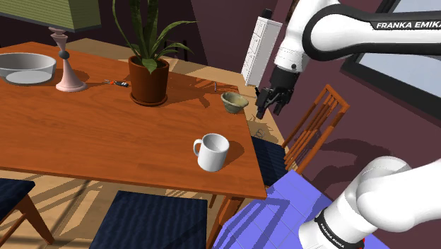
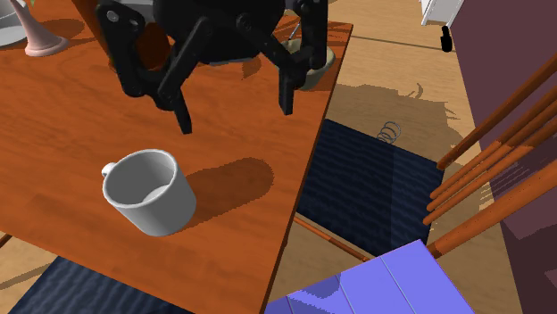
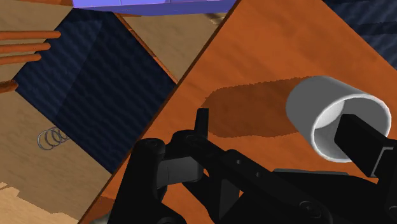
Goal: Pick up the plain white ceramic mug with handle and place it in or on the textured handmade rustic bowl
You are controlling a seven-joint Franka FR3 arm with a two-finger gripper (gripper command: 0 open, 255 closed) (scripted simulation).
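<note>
The end effector (image 2: 236, 118) hovered with fingers apart, above and just beyond the upright white mug (image 2: 150, 193) on the table (image 2: 62, 125); the bowl (image 1: 234, 100) sat farther beyond the mug.

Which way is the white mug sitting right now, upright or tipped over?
Upright. The mug stands on its base on the table, its open mouth facing up and its inside empty.

Bright, sharp renders, mug (image 2: 147, 192) casting a soft shadow across the table (image 2: 54, 107)
</note>
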